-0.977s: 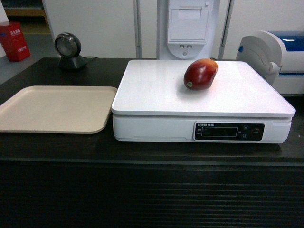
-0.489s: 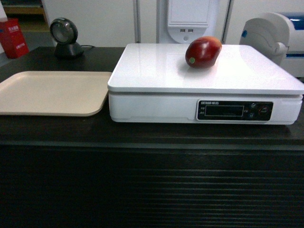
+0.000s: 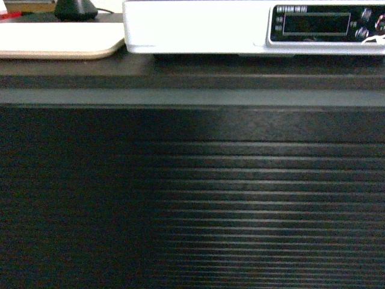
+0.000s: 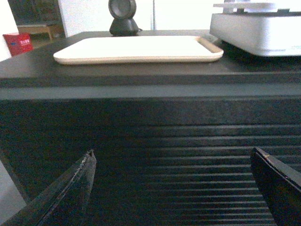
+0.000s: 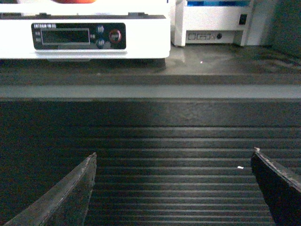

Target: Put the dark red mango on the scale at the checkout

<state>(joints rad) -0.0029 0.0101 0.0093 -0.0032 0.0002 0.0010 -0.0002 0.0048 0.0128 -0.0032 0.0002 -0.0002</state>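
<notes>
Where the mango is lying: on the scale top, only a red sliver showing.
Long axis: cannot tell.
Bench: dark, ribbed front, carrying the scale beside a beige tray.
Left end effector: gaping wide, holding nothing, facing the ribs.
Right end effector: gaping wide, holding nothing.

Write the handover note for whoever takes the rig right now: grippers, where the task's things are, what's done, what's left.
Left gripper: open, empty, low in front of the checkout ribbed panel.
Right gripper: open, empty, likewise below the counter top.
Scale: on the counter beside the beige tray.
Dark red mango: only a red sliver shows on top of the scale in the right wrist view.
Done: mango appears placed.
Left: confirm from a higher view.
</notes>
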